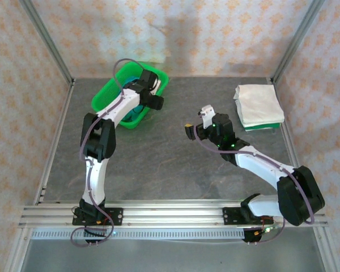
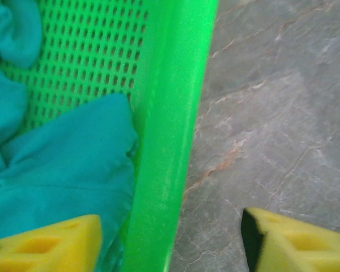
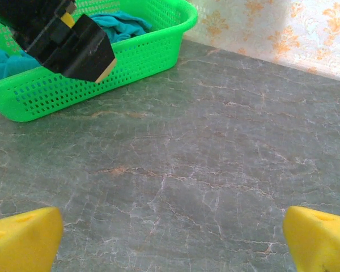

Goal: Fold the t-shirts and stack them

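Note:
A crumpled teal t-shirt (image 2: 62, 164) lies in the green mesh basket (image 2: 170, 113) at the table's back left (image 1: 110, 93); it also shows in the right wrist view (image 3: 122, 24). My left gripper (image 2: 171, 238) hangs over the basket's right side (image 1: 153, 93), open, its jaws straddling the rim: one yellow pad above the teal cloth, the other above the table outside. A folded stack of white t-shirts (image 1: 258, 103) rests on a green one (image 1: 266, 127) at the back right. My right gripper (image 1: 197, 121) hovers open over bare table (image 3: 173, 238), holding nothing.
The grey marble table (image 1: 175, 164) stretches between the basket and the folded stack. Aluminium posts (image 1: 51, 45) and patterned walls enclose the back and sides. A metal rail (image 1: 170, 212) runs along the near edge by the arm bases.

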Robot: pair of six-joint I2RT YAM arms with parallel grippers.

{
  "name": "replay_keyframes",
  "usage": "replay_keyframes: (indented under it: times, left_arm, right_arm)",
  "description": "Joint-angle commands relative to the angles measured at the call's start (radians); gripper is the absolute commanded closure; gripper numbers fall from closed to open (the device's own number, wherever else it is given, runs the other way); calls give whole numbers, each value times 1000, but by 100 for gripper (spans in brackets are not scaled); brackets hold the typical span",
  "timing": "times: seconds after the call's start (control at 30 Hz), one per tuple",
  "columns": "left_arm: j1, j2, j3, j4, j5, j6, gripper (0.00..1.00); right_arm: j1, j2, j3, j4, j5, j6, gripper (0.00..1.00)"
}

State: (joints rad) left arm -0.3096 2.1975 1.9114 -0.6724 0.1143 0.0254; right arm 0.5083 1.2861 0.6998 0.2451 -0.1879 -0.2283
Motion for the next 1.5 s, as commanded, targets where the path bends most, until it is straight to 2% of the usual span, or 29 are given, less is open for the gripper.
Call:
replay_keyframes:
  times: [0.0, 0.03, 0.13, 0.23, 0.47, 0.7, 0.97, 1.17, 1.23, 1.33, 1.4, 1.47]
  left_arm:
    - [16, 5, 52, -78, -82, -22, 54]
    - [22, 0, 47, -79, -105, -31, 63]
    - [47, -25, 25, -74, -134, -64, 77]
    - [87, -56, -10, -68, -166, -90, 84]
    - [187, -107, -78, -57, -168, -83, 84]
    - [282, -85, -64, -65, -174, -77, 84]
    - [333, -2, 38, -113, -182, -37, 84]
    - [368, -42, -5, -104, -201, -25, 84]
    - [373, -52, -18, -108, -212, -14, 83]
    - [377, -72, -42, -102, -204, -4, 72]
    - [377, -93, -59, -93, -201, -10, 62]
    - [377, -133, -94, -58, -189, -32, 46]
  right_arm:
    - [7, -11, 19, -11, 13, 13, 1]
    - [7, -10, 19, -14, 14, 13, 1]
    - [7, -8, 18, -15, 9, 23, 0]
    - [7, -1, 17, -15, 4, 24, 0]
    - [7, 21, 27, -3, -13, 36, 1]
    - [9, 32, 28, 7, -30, 47, 0]
    - [9, 22, 20, -4, -26, 49, 0]
    - [9, 0, 6, -13, -18, 52, 1]
    - [9, -1, 6, -13, -17, 52, 1]
    - [9, 13, 13, -7, -26, 53, 1]
    - [9, 21, 21, -7, -33, 56, 1]
    - [10, 27, 26, 1, -38, 59, 1]
